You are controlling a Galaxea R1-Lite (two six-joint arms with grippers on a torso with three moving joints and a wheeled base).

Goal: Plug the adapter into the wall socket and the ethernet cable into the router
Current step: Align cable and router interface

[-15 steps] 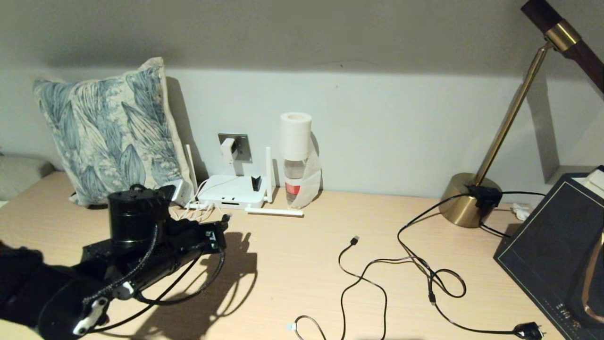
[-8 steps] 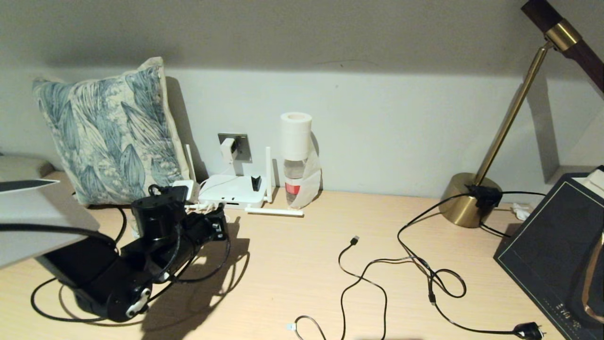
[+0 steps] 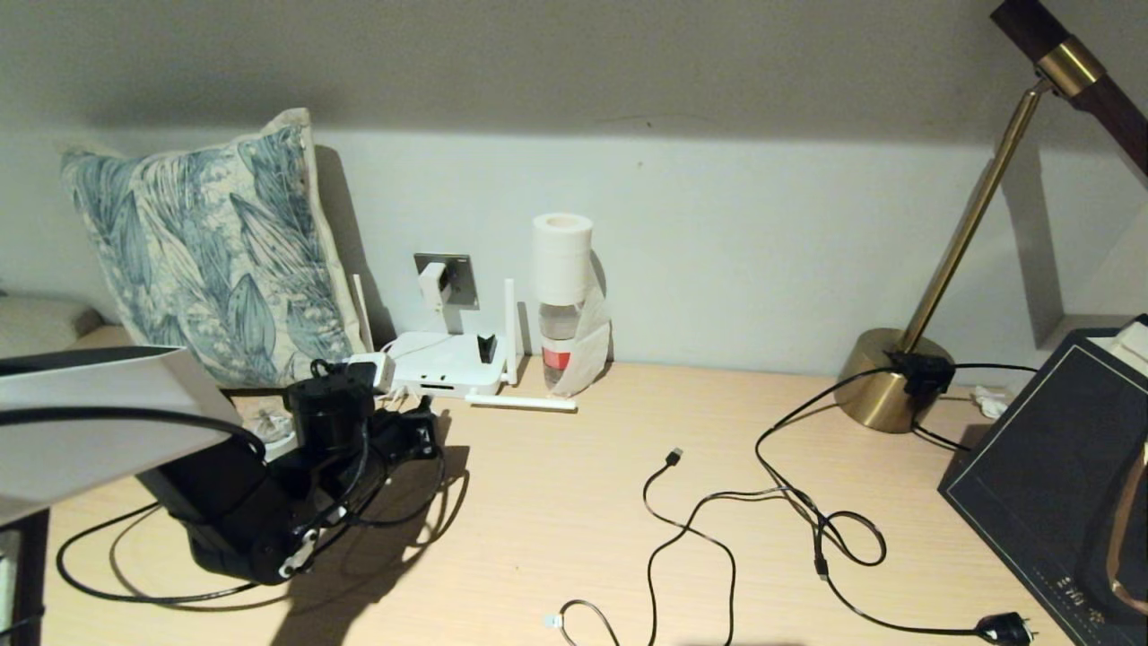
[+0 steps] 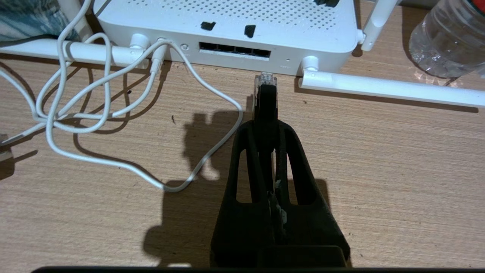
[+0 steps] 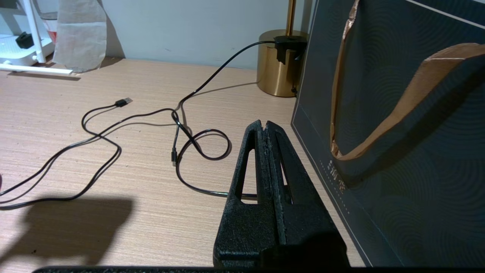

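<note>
At the left of the frame, the left hand [image 4: 266,91], clamping the ethernet cable [image 4: 265,80] by its clear connector, is nearing the router [image 4: 227,22], seemingly just right of the ports, so squaring up should precede pushing.

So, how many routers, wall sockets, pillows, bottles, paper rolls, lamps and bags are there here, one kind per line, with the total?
router: 1
wall socket: 1
pillow: 1
water bottle: 1
paper roll: 1
desk lamp: 1
paper bag: 1
Total: 7
</note>
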